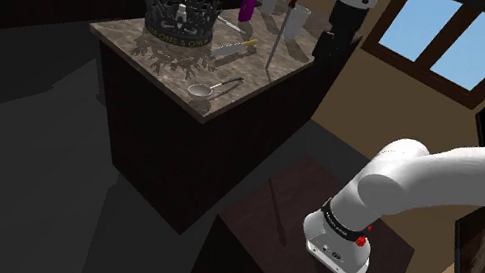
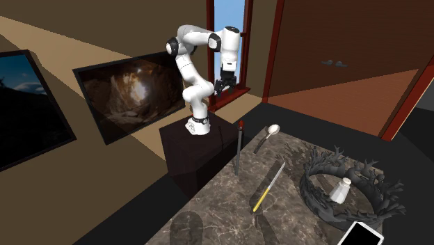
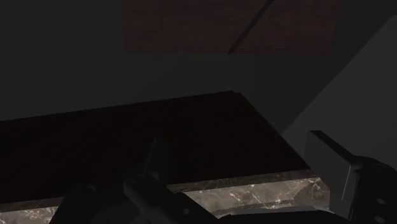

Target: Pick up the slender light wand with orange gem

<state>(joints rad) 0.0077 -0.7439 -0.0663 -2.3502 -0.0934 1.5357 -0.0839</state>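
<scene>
- Hanging raised beside a marbled counter point(image 1: 123, 36), the black gripper point(image 2: 222, 90) has its two fingers spread apart with nothing between them, which suits a grasp not yet begun
- In the wrist view, the gripper point(image 3: 236, 141) looks past the counter's pale stone edge
- The wand point(image 1: 277, 43) stands on end partway along the counter edge on the arm's side, apart from the gripper and from everything else on the top
- Its long axis runs nearly straight up and down, with the base on the stone, a slim pale shaft and a reddish-orange gem at the top
- Because it stands rather than lies, the shaft is probably best taken from the side, with the fingers closing across it below the gem; a straight downward approach would meet the gem first
- A stick balanced on end may topple at a light knock, so the approach likely needs care
- Farther in on the counter lie a slim yellow-ended stick point(image 2: 268, 186), a spoon point(image 2: 267, 136) and a black spiky crown point(image 2: 348, 186), all apart from the wand
</scene>
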